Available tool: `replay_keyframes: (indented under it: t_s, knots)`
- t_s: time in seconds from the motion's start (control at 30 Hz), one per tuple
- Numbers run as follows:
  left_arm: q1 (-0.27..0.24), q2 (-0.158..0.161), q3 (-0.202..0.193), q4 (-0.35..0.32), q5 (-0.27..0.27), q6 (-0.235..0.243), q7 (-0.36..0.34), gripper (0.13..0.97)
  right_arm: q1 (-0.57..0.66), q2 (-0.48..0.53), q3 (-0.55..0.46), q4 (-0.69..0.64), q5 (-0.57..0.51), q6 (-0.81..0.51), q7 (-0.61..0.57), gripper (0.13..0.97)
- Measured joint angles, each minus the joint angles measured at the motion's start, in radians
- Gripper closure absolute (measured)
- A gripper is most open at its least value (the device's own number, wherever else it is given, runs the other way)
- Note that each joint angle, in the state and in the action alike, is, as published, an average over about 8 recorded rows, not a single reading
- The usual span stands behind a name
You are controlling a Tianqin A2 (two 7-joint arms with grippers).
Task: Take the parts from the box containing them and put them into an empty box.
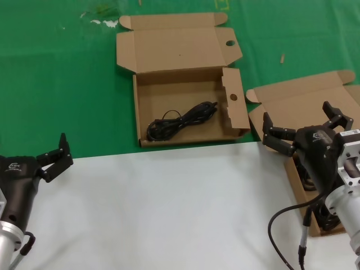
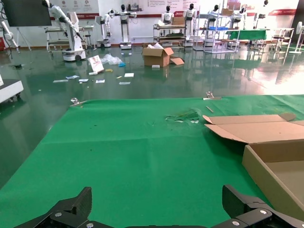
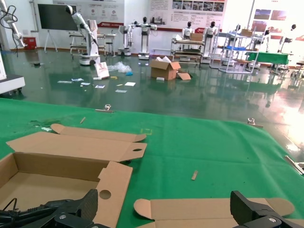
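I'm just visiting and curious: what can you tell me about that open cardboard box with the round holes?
The box with holes is shallow brown corrugated cardboard, lying open on the green cloth, its lid folded flat behind it. One round hole sits in the lid tab, another in the upright side flap. One black cable bundle lies diagonally on its floor.

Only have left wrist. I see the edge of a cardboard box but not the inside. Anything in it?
Observer: Yes. The head view shows one cable bundle lying in the holed box.
Operator: Where are the grippers?
Observer: The right gripper is open and empty above the plain-lidded box. The left gripper idles open at the white sheet's edge.
Operator: Parts in the plain box?
Observer: Dark cables show inside, mostly hidden by the right arm.
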Motion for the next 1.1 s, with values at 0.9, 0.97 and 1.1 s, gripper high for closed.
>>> replay_keyframes:
  t_s: [0.9, 0.97, 1.1]
  knots:
    - [0.000, 0.000, 0.000, 0.000, 0.000, 0.000, 0.000, 0.132, 0.000, 0.000, 0.000, 0.000, 0.000, 0.000, 0.000, 0.129]
    - [0.000, 0.000, 0.000, 0.000, 0.000, 0.000, 0.000, 0.132, 0.000, 0.000, 0.000, 0.000, 0.000, 0.000, 0.000, 0.129]
    - [0.000, 0.000, 0.000, 0.000, 0.000, 0.000, 0.000, 0.132, 0.000, 0.000, 0.000, 0.000, 0.000, 0.000, 0.000, 0.129]
